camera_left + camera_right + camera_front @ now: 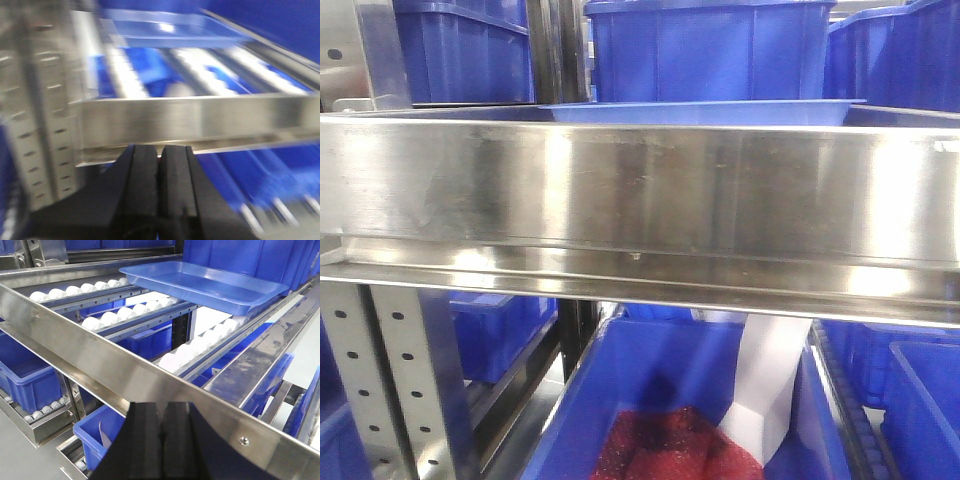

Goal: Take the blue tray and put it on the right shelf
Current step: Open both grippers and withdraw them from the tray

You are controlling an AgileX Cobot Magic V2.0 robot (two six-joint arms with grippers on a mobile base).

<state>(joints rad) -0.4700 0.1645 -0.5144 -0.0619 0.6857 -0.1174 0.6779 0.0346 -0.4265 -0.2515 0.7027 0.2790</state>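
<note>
The blue tray (205, 286) lies flat on the white roller tracks (195, 345) of the right shelf (125, 371), towards its back. In the front view only the tray's rim (700, 112) shows above the shelf's tall steel front lip (640, 190). My right gripper (165, 407) is shut and empty, just in front of and below that lip, well short of the tray. My left gripper (160, 149) is also shut with nothing in it, low in front of the blurred lip (200, 117), with the tray (165, 29) far behind it.
Deep dark-blue bins (710, 50) stand right behind the tray. Under the shelf sits a blue bin (620, 380) holding red mesh (670, 445) and a white sheet (770, 385). Perforated uprights (390, 380) stand at the left. More bins (30, 377) fill the lower level.
</note>
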